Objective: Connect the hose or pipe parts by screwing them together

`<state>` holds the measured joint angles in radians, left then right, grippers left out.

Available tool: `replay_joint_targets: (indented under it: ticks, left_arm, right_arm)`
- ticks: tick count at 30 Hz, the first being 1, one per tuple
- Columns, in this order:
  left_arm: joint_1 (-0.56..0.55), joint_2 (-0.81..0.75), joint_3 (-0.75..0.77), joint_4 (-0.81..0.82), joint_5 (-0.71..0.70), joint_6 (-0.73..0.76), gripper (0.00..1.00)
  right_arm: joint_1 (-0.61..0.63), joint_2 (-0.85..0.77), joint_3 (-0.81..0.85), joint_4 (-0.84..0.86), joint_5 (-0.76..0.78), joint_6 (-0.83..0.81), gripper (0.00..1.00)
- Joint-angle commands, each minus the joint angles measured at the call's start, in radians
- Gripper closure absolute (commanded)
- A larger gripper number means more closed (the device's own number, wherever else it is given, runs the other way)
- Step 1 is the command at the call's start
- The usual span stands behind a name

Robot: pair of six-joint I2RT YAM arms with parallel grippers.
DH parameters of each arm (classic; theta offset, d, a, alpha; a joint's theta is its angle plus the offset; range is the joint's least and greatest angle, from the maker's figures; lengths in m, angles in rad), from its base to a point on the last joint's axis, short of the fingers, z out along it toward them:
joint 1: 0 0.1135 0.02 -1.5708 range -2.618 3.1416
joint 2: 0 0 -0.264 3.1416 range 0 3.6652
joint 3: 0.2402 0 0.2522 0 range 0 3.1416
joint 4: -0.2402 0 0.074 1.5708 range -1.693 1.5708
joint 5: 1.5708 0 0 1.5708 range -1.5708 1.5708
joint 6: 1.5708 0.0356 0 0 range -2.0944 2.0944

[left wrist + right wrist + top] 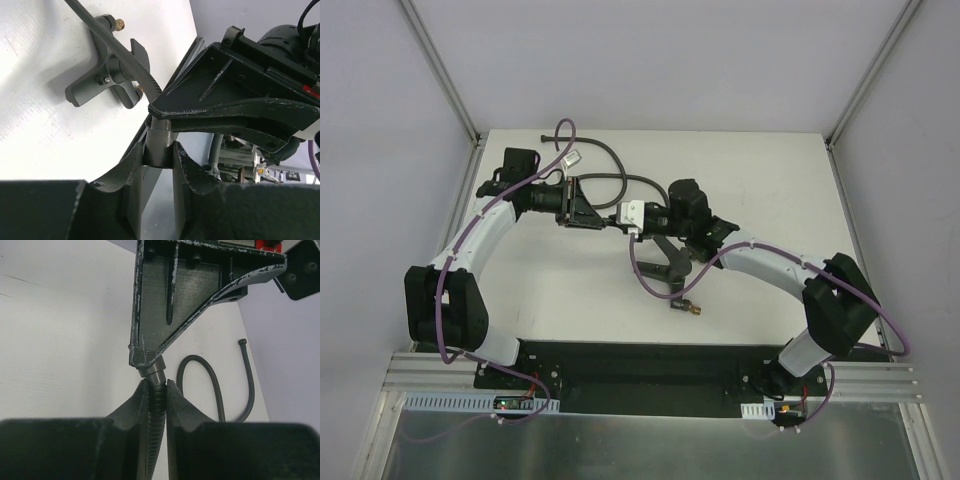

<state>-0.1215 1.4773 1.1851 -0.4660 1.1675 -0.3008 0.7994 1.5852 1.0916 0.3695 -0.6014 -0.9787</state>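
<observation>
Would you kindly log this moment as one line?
left fingers: shut on hose end | right fingers: shut on hose | forked fitting: on table, unheld

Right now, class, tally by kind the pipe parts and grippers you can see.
Long dark grey flexible hose: 1
Short dark grey forked fitting with brass ends: 1
Black two-finger grippers: 2, left gripper and right gripper
Total: 4

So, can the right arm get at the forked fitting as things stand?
Probably not yet. The right pincer is shut on the hose, right next to the left pincer gripping its end. The forked fitting lies free on the table nearby, but the right pincer would have to let go first.
</observation>
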Motion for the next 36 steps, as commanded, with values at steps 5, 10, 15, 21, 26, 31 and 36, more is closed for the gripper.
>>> replay_joint_targets:
  ticks: [5,10,15,21,26,31,36]
  left_arm:
    - [0.023,-0.015,0.057,-0.008,-0.078,-0.009,0.61]
    - [0.025,-0.067,0.025,0.052,-0.121,-0.032,0.36]
    - [0.023,-0.120,-0.036,0.156,-0.135,-0.061,0.31]
    - [0.003,-0.123,-0.097,0.262,-0.152,-0.124,0.32]
    - [-0.023,-0.088,-0.096,0.279,-0.183,-0.141,0.36]
    - [-0.046,-0.075,-0.104,0.319,-0.184,-0.167,0.39]
    - [-0.066,-0.066,-0.125,0.351,-0.193,-0.190,0.49]
  right_arm:
    - [0.007,-0.050,-0.048,0.122,0.051,-0.001,0.99]
    - [0.012,-0.060,-0.035,0.079,0.089,-0.011,0.99]
    - [0.014,-0.062,-0.021,0.040,0.129,-0.009,0.99]
    - [0.018,-0.060,-0.009,0.040,0.135,0.014,0.99]
    - [0.020,-0.062,-0.004,0.043,0.141,0.032,0.99]
    - [0.020,-0.064,-0.006,0.052,0.146,0.044,0.99]
    - [0.020,-0.067,-0.015,0.069,0.155,0.058,0.99]
